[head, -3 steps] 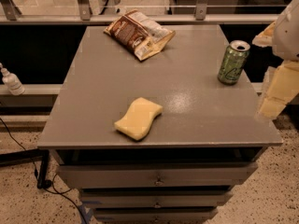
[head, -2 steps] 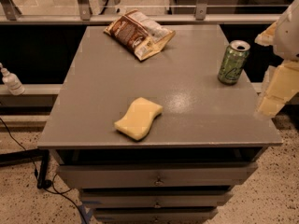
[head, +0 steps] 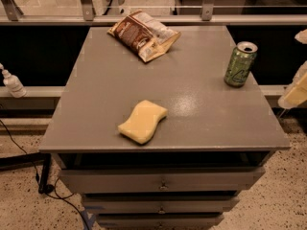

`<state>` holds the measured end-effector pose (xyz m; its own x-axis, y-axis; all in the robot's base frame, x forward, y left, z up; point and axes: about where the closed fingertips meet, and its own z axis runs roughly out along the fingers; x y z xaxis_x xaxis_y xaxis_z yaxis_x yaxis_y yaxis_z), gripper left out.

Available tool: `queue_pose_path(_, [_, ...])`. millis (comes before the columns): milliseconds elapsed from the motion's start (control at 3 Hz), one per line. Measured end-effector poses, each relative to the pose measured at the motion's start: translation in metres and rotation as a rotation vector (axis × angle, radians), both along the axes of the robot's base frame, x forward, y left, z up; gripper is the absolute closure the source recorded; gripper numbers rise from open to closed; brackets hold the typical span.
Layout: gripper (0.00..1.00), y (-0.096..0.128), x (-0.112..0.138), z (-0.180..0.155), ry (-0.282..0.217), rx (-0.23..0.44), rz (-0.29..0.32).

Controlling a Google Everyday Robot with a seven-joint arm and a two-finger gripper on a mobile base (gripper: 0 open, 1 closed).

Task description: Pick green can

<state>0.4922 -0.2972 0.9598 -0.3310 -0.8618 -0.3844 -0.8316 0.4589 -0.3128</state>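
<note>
A small cylindrical metal green can (head: 240,64), with pale yellowish markings on its body and a silver top rim, stands upright near the right edge of a flat grey table top (head: 201,119), in the far half of the surface. Just beyond that right edge, at the border of the camera view, pale cream parts of the robot's gripper (head: 296,91) hang beside the table, a little nearer the camera than the can and apart from it, touching nothing that can be seen. Most of the gripper is cut off by the border, so one cannot tell whether it is released or clenched, and nothing is seen held in it. A soft yellow sponge (head: 143,121) with a wavy outline lies flat near the front middle of the table, well apart from the can. A crumpled brown snack bag (head: 144,34) with a shiny silver end lies at the far side, left of centre. Under the top, grey drawer fronts (head: 163,180) with small knobs are stacked one below another. To the left, a small white bottle (head: 11,82) stands on a low ledge, and a black cable (head: 29,159) runs down over the speckled floor (head: 283,200).
</note>
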Motion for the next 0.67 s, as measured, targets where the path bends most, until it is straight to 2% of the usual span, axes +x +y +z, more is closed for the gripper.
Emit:
queue_pose_path(333, [0.00, -0.033, 0.034, -0.007, -0.095, 0.143, -0.059])
queue_pose_path(667, [0.00, -0.048, 0.068, -0.017, -0.177, 0.309, -0.090])
